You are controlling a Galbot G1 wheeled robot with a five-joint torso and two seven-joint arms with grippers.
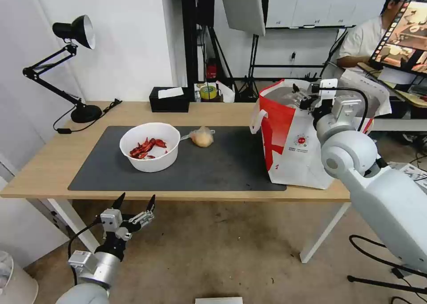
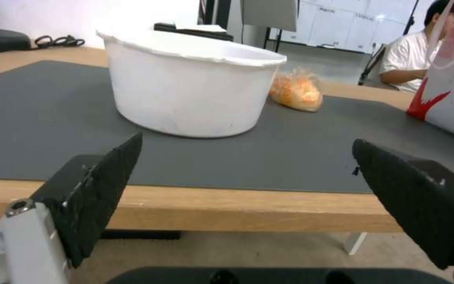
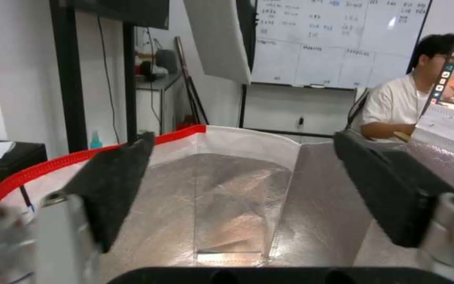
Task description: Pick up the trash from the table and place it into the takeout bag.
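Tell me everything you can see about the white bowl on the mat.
The bowl is round, white and looks like thin plastic, with a slightly uneven rim and straight, tapering walls. It stands upright on the dark mat, on the robot's left half of it. Inside lie red shells covering part of its bottom. Nothing grips it; a small bag lies beside it, apart.

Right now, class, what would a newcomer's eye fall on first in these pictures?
The large white-and-red takeout bag stands open at the table's right end, with the open right gripper over its mouth. On the dark grey mat sits a white round bowl of red shells.
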